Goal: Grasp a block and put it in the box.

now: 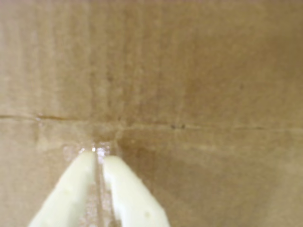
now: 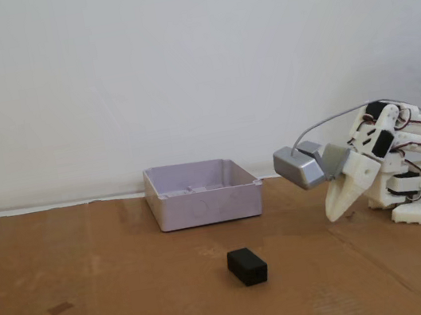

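A small matte black block (image 2: 247, 266) lies on the brown cardboard in the fixed view, in front of the box. The box (image 2: 205, 203), a shallow pale lavender-grey tray, stands behind it near the wall and looks empty from this angle. My white gripper (image 2: 333, 215) is folded back at the right, well apart from the block, pointing down at the cardboard. In the wrist view the gripper (image 1: 98, 155) has its two pale fingers nearly together with only a thin slit between them and nothing held. Neither block nor box shows in the wrist view.
The grey camera housing (image 2: 301, 166) rides above the fingers. The arm's white base (image 2: 419, 195) sits at the right edge. A cardboard crease (image 1: 189, 126) crosses the wrist view. A white wall (image 2: 179, 66) backs the cardboard sheet.
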